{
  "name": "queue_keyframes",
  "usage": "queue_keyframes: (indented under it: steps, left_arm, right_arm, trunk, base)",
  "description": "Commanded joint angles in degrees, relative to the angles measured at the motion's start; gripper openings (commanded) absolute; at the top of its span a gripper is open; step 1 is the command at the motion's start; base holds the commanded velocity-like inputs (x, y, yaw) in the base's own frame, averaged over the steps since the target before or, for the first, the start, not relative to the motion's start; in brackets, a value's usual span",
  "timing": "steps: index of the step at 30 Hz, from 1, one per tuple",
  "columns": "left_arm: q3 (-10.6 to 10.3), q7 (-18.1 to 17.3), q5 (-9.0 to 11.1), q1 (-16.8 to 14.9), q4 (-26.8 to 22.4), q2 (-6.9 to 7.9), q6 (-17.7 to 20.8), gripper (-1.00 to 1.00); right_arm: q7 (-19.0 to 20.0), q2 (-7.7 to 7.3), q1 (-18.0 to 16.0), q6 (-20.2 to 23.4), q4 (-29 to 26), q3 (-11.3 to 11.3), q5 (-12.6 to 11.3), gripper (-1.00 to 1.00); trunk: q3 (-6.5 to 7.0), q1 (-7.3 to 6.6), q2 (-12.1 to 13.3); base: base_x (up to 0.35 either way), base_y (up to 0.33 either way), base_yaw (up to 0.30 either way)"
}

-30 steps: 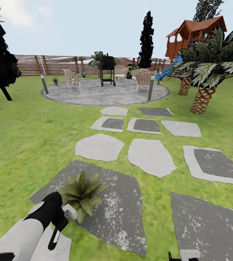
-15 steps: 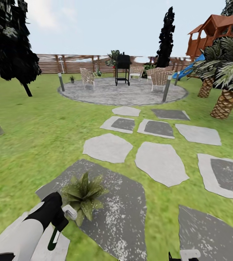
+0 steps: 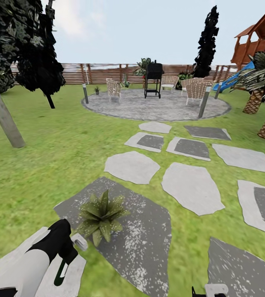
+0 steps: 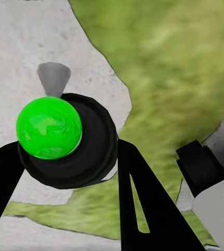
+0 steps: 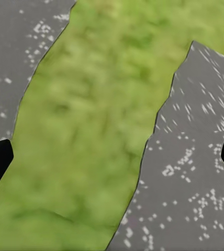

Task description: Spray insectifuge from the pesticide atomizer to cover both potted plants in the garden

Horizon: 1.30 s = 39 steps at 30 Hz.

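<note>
Garden seen from the head view. Lower left: left gripper (image 3: 68, 258), black jaws closed on the pesticide atomizer (image 3: 79, 241); in the left wrist view, round dark body (image 4: 86, 144) capped by one glossy green sphere (image 4: 48, 127). Just beside it, one potted plant (image 3: 101, 215), a rosette of pointed leaves, on a dark speckled stepping stone (image 3: 145, 243). Second small potted plant (image 3: 96, 89) far off, upper left of centre, at the round gravel patio (image 3: 157, 109). There too: three wicker chairs (image 3: 114, 88), one black grill (image 3: 154, 78), three posts (image 3: 85, 93). Right gripper (image 5: 112, 159), jaws wide open over textured lawn (image 3: 46, 165).
</note>
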Motion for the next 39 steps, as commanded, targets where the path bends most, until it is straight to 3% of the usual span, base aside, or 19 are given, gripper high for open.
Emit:
queue_keyframes:
  steps: [1, 12, 20, 39]
  left_arm:
    - [0.3, -0.4, -0.4, 0.0, -0.1, -0.05, 0.3, -1.0]
    - [0.4, -0.3, -0.4, 0.1, -0.2, -0.06, 0.3, -1.0]
    - [0.4, -0.3, -0.4, 0.1, -0.2, 0.09, 0.3, -1.0]
    - [0.3, -0.3, -0.3, 0.1, -0.4, -0.04, 0.3, -1.0]
  right_arm:
    - [-0.2, 0.02, 0.0, -0.2, 0.1, -0.3, 0.6, 1.0]
    - [-0.2, 0.02, 0.0, -0.2, 0.1, -0.3, 0.6, 1.0]
    - [-0.2, 0.02, 0.0, -0.2, 0.1, -0.3, 0.6, 1.0]
    - [-0.2, 0.02, 0.0, -0.2, 0.1, -0.3, 0.6, 1.0]
  trunk:
    - [-0.05, -0.01, 0.0]
    - [-0.05, -0.01, 0.0]
    - [-0.05, -0.01, 0.0]
    - [-0.05, -0.01, 0.0]
  base:
    - [0.03, -0.073, 0.008]
    - [0.081, -0.254, 0.232]
    - [-0.096, -0.143, 0.262]
    - [0.133, -0.186, 0.044]
